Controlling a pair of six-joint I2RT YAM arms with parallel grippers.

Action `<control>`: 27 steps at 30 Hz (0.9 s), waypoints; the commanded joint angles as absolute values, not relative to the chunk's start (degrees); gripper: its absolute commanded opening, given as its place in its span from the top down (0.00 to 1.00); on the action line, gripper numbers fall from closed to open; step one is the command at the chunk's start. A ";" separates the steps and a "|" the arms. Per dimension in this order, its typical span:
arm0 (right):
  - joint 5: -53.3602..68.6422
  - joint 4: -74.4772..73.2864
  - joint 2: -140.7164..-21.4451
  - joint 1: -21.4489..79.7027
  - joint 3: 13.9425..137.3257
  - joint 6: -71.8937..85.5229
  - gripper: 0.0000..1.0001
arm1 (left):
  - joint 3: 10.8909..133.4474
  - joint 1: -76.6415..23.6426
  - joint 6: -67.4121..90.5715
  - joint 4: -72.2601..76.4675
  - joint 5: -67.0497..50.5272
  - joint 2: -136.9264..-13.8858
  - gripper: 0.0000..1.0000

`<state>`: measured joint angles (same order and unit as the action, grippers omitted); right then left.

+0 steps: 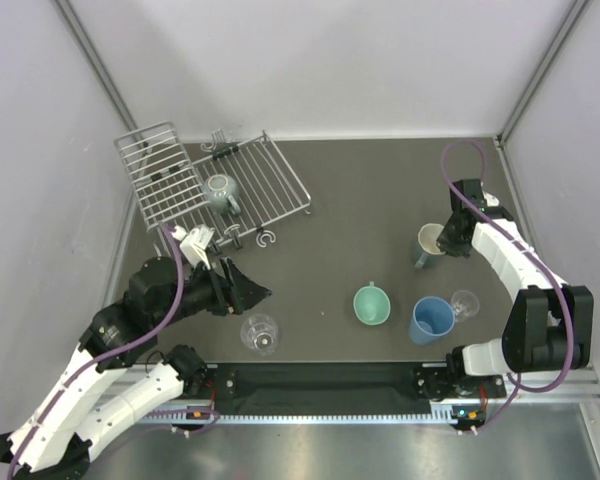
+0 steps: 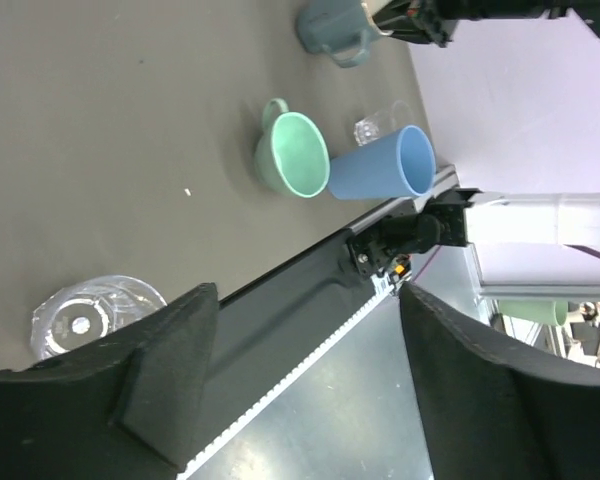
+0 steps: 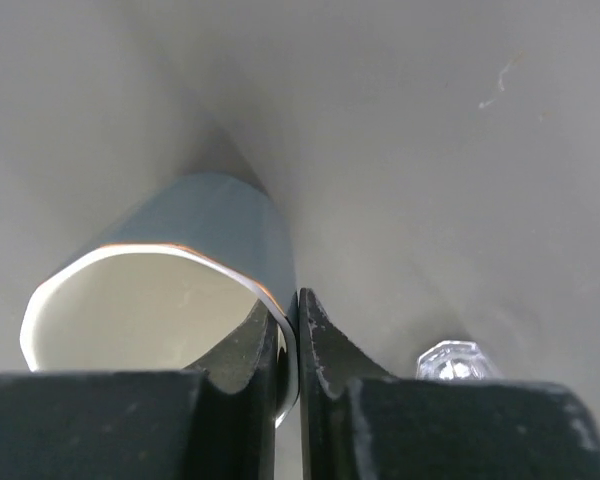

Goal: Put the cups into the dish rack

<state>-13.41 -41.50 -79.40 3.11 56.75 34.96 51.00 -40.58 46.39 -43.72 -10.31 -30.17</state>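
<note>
The right gripper (image 3: 297,320) pinches the grey-blue cup (image 3: 150,300) by its wall, one finger inside, one outside; the cup's base is hidden. The left gripper (image 2: 310,380) gapes wide and empty, with a clear glass (image 2: 95,315) near its finger. A grey-teal mug (image 1: 220,190) sits on the dish rack (image 1: 280,180).

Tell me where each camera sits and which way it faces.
Top external: high behind the robot, looking down on the table; left arm and right arm show.
Left wrist: well above the table, facing mint-green mug and blue tumbler; open left tool shows.
Right wrist: close on the grey-blue cup; right tool pinches its rim.
Shared: top and left wrist both show mug and tumbler.
</note>
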 commanded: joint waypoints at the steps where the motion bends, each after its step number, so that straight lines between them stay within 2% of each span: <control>1: -13.01 -37.53 -78.22 2.46 57.13 34.11 1.00 | 54.66 -40.61 46.67 -41.49 -12.39 -31.02 0.21; 7: -7.31 -35.51 -74.19 2.55 60.63 29.63 1.00 | 60.97 -40.69 46.32 -39.46 -14.06 -35.40 0.15; 13: 16.93 -27.09 -65.22 2.90 63.45 27.07 1.00 | 70.22 -40.61 42.46 -35.35 -21.52 -43.67 0.12; 14: 24.10 -25.85 -64.61 2.99 63.72 27.42 1.00 | 70.49 -40.61 42.10 -33.85 -23.10 -44.20 0.10; 16: 31.43 -23.83 -63.29 3.43 64.33 29.35 1.00 | 70.32 -40.61 41.49 -28.06 -27.14 -45.61 0.02; 17: 37.03 -20.60 -62.67 3.86 64.25 30.23 1.00 | 70.14 -40.69 41.31 -25.86 -28.46 -45.88 0.02; 23: 53.85 -7.58 -56.26 7.29 62.58 39.19 1.00 | 70.14 -40.60 37.53 -17.76 -32.16 -47.90 0.02; 27: 58.44 4.79 -50.12 11.24 60.04 46.12 1.00 | 67.61 -40.52 37.52 -11.62 -36.55 -47.82 0.02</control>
<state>46.78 -13.56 -56.23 8.69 60.05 38.13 68.71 -40.56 39.53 -22.20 -31.07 -48.71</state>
